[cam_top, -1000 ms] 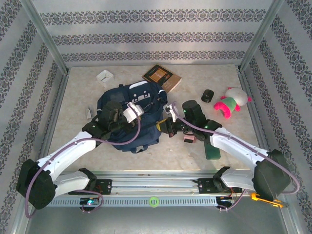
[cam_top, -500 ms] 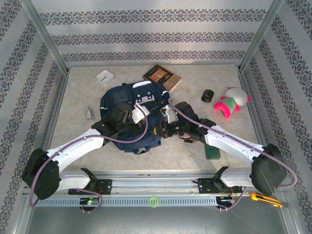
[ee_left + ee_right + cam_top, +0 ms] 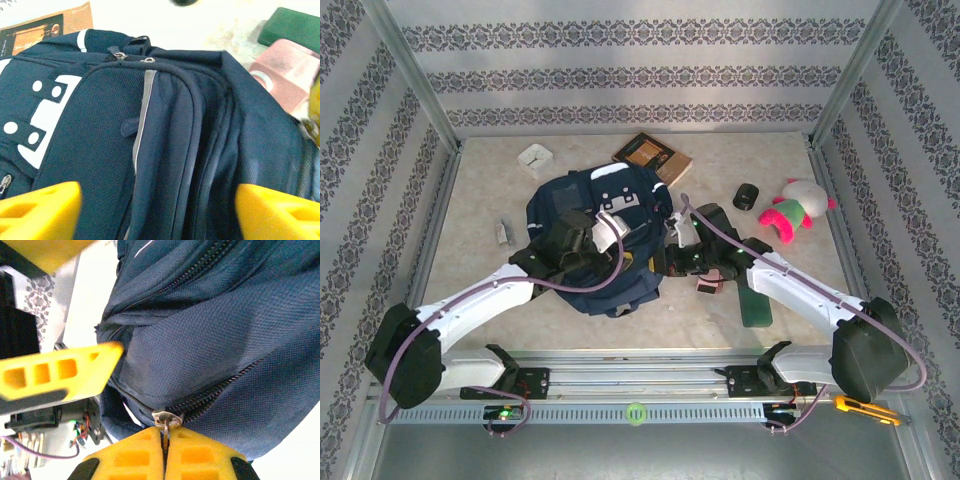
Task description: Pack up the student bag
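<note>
Navy blue student bag (image 3: 200, 140)

A pink block (image 3: 708, 285) is seen just to the right of the right gripper (image 3: 672, 262), with a dark green slab (image 3: 757, 305) near it. Beyond that gripper a brown book (image 3: 652, 158) is laid flat. Further right, a black cap (image 3: 747, 196) (or small pot) and a plush toy (image 3: 795, 210) are set.

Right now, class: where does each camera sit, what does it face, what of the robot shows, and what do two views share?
Top external: above and behind the arms, looking down on the table; both arms reach the navy backpack.
Left wrist: on the left arm, facing the backpack's front pocket; yellow left jaws wide apart.
Right wrist: on the right arm, close on the zip; right jaws shut on the zipper pull.
Shared: top and left wrist both show the brown book.
</note>
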Motion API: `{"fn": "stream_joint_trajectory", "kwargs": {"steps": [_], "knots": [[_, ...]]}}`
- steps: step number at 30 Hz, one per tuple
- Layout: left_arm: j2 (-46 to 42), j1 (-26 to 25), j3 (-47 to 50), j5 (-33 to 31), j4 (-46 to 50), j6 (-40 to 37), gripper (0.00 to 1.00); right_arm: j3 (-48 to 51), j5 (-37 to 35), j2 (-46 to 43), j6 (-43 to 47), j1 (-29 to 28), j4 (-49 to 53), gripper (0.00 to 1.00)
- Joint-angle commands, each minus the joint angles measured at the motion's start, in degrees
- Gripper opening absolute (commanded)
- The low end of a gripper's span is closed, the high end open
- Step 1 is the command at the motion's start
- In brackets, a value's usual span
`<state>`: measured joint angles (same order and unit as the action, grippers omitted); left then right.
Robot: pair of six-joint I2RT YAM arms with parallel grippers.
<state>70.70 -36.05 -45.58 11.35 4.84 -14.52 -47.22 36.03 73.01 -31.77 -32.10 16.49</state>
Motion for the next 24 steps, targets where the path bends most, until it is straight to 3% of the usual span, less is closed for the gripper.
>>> {"fn": "stream_joint_trajectory", "kwargs": {"steps": [1, 5, 10, 16, 20, 21, 22, 24], "knots": [[-3.96, 0.57, -2.0, 2.77, 10.68, -10.71, 0.87, 0.03, 6.53, -0.94, 8.78, 3.62, 4.37, 0.0], [-5.26, 5.37, -2.23, 6.93, 19.37, -22.72, 0.94, -0.63, 8.08, -0.64, 12.67, 6.05, 6.54, 0.0], [-2.16, 7.35, -2.09, 3.36, 21.01, -32.51, 0.98, -1.47, 7.87, -0.04, 15.01, 6.83, 8.08, 0.0], [4.75, 7.31, -2.83, 3.42, 19.76, -35.22, 0.99, -2.02, 8.08, 0.42, 15.27, 7.17, 8.29, 0.0], [8.3, 7.26, -1.4, -1.57, 12.57, -34.45, 0.98, -2.43, 8.26, 0.47, 15.55, 7.39, 8.43, 0.0], [9.08, 7.31, -1.41, -3.1, 11.35, -34.03, 0.83, -2.52, 8.22, 0.46, 15.68, 7.55, 8.47, 0.0], [9.32, 7.18, -1.78, -3.9, 10.72, -32.79, 0.61, -2.6, 8.02, 0.46, 15.92, 7.9, 8.68, 0.0], [7.66, 7.13, -2.43, -2.75, 10.99, -29.63, 0.44, -2.77, 7.17, 0.4, 16.66, 9.35, 9.37, 0.0]]}}
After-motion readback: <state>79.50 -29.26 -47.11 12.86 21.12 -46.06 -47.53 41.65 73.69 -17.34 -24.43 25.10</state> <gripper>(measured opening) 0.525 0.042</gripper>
